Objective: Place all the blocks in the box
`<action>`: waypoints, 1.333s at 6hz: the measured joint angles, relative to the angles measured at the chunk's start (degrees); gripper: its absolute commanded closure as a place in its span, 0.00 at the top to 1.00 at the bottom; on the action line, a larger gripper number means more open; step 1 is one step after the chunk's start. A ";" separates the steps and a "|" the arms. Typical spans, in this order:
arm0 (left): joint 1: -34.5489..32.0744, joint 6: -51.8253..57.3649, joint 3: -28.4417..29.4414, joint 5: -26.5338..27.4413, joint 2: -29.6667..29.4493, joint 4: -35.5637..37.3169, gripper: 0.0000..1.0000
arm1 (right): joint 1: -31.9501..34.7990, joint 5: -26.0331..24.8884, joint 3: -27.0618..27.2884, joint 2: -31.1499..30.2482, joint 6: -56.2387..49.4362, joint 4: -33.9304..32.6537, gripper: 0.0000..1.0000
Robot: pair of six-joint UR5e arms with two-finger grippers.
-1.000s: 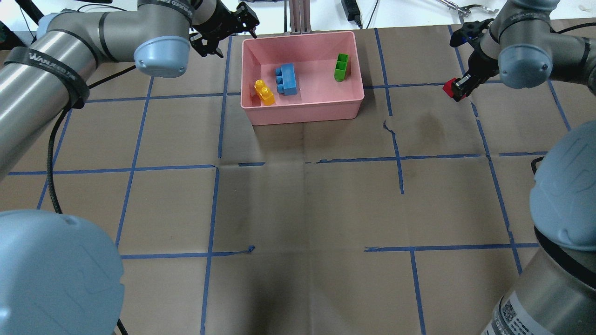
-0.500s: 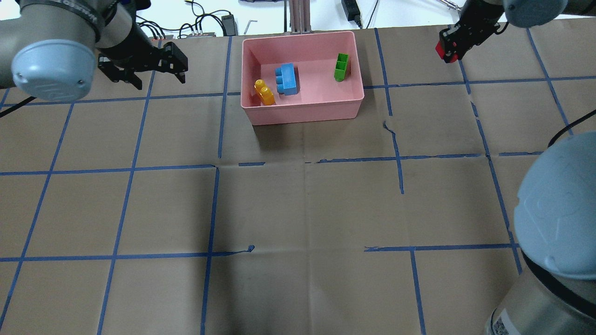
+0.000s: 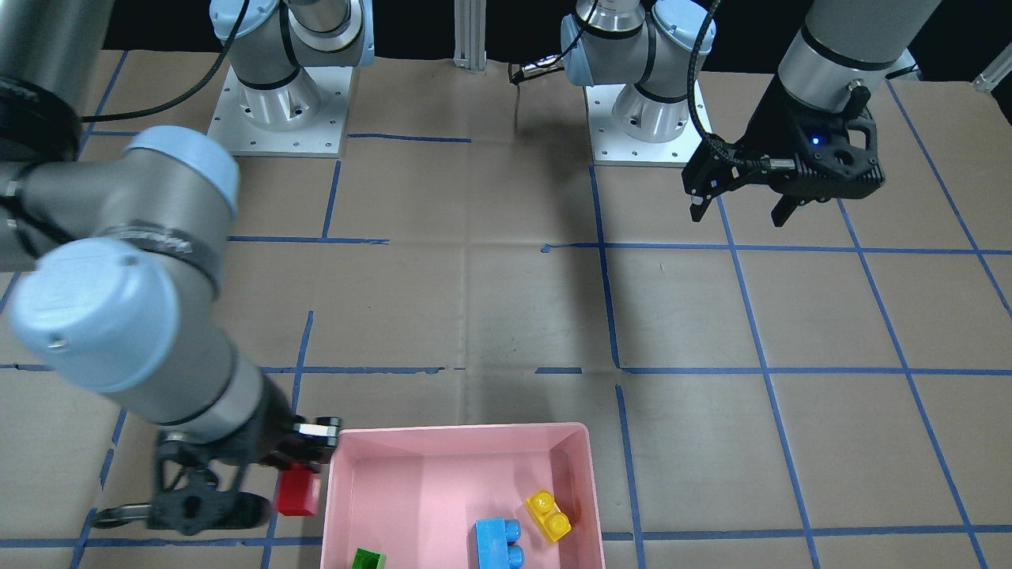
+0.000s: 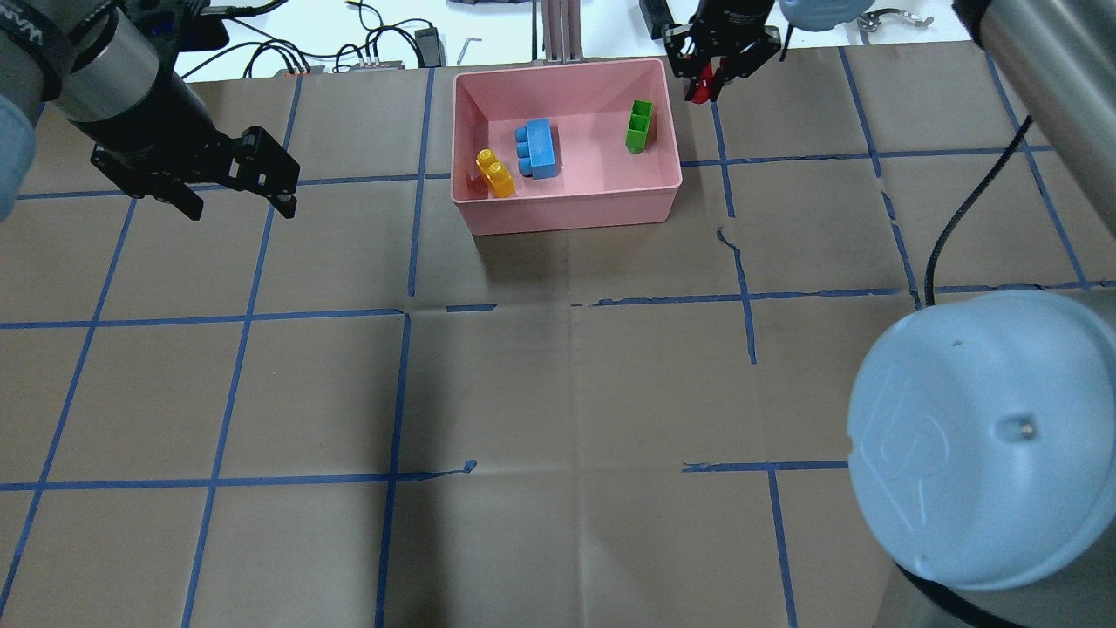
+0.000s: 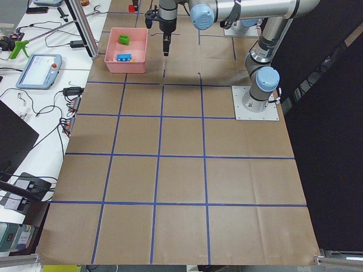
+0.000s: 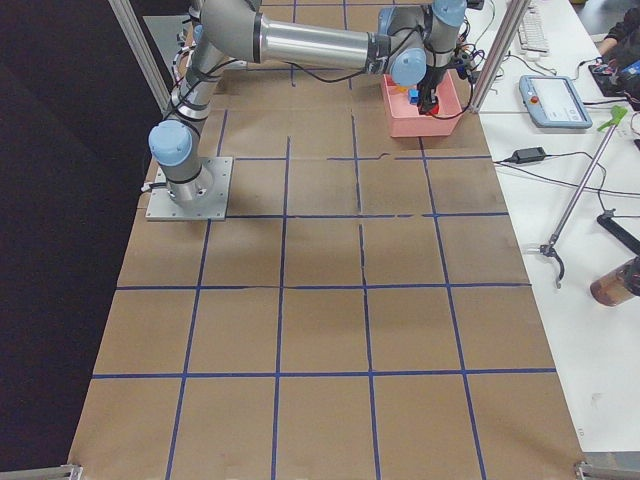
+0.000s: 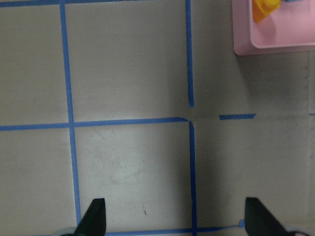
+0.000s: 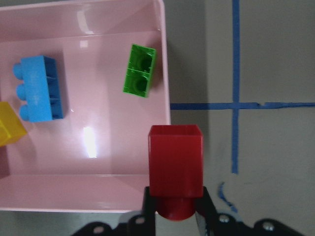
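The pink box (image 4: 567,214) stands at the table's far middle. In it lie the light-blue block (image 4: 536,148), the yellow block (image 4: 495,172) and the green block (image 4: 639,126). My right gripper (image 4: 708,80) is shut on the small red block (image 4: 695,91) and holds it in the air just outside the box's far right corner. In the right wrist view the red block (image 8: 175,164) hangs over the box's right wall (image 8: 165,73). In the front view it (image 3: 298,491) is beside the box (image 3: 458,431). My left gripper (image 4: 237,194) is open and empty, over the table left of the box.
An aluminium post (image 4: 558,30) stands right behind the box. Cables and small devices (image 4: 384,52) lie beyond the table's far edge. The brown paper carries a blue tape grid (image 4: 405,310).
My right gripper has carried the red block leftwards from the right side to the box's far right corner. My left gripper has moved left and nearer the robot, away from the box.
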 measured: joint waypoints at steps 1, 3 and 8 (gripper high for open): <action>-0.12 -0.98 0.16 2.46 1.23 -3.10 1.00 | 3.17 0.20 -1.35 3.19 5.69 -2.58 0.41; -0.24 -3.55 0.81 2.08 0.98 -4.49 1.00 | 4.99 0.23 -1.78 7.01 7.80 -5.68 1.00; -0.34 -2.13 0.12 -0.96 0.87 -2.13 1.00 | 3.14 -0.88 -1.31 0.76 7.31 0.40 0.99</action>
